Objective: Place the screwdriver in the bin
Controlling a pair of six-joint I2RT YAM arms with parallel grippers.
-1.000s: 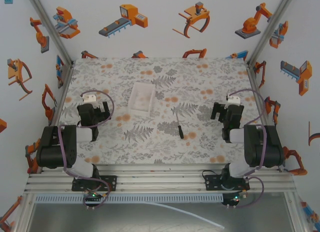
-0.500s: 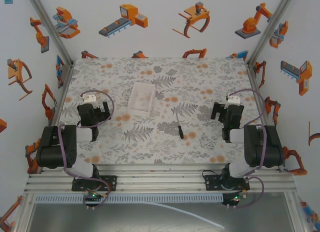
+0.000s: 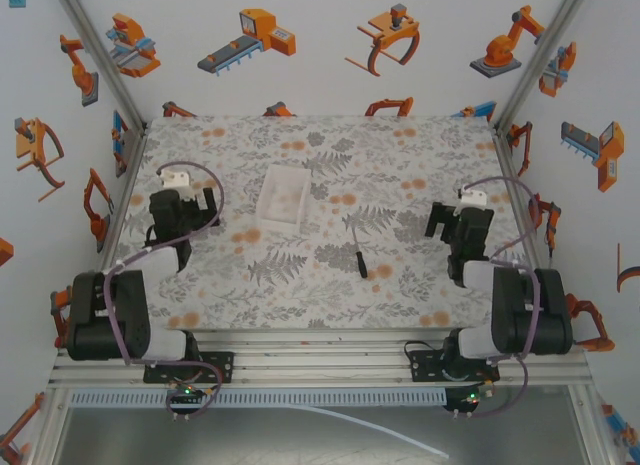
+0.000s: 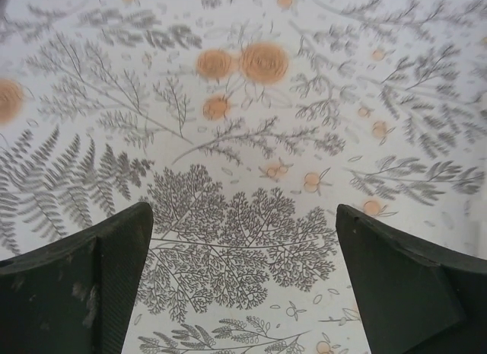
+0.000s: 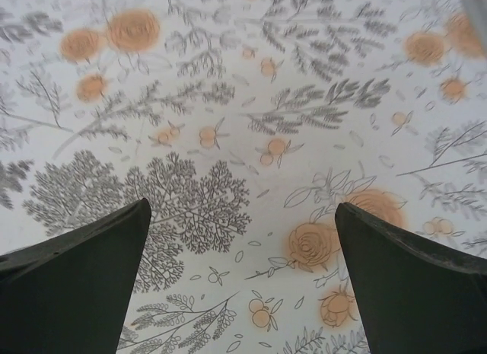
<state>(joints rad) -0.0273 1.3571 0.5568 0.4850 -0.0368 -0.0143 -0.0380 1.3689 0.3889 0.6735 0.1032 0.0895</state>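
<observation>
Seen from above: left gripper [image 3: 185, 207] spread apart over the floral table [image 3: 300, 285], with only grey fern print between its dark fingers [image 4: 84, 293]. Likewise at the right gripper [image 3: 455, 217]: fingers [image 5: 84, 282] wide apart, clamped on nothing, over printed leaves and orange blossoms. Ahead and to the right of the left gripper, well apart from it: the bin [image 3: 284, 198], white and translucent. To the left of the right gripper, slightly nearer the arm bases: the screwdriver [image 3: 358, 253], flat on the table, black handle toward the bases, thin shaft pointing away. Apart from the bin, touched by neither gripper.
</observation>
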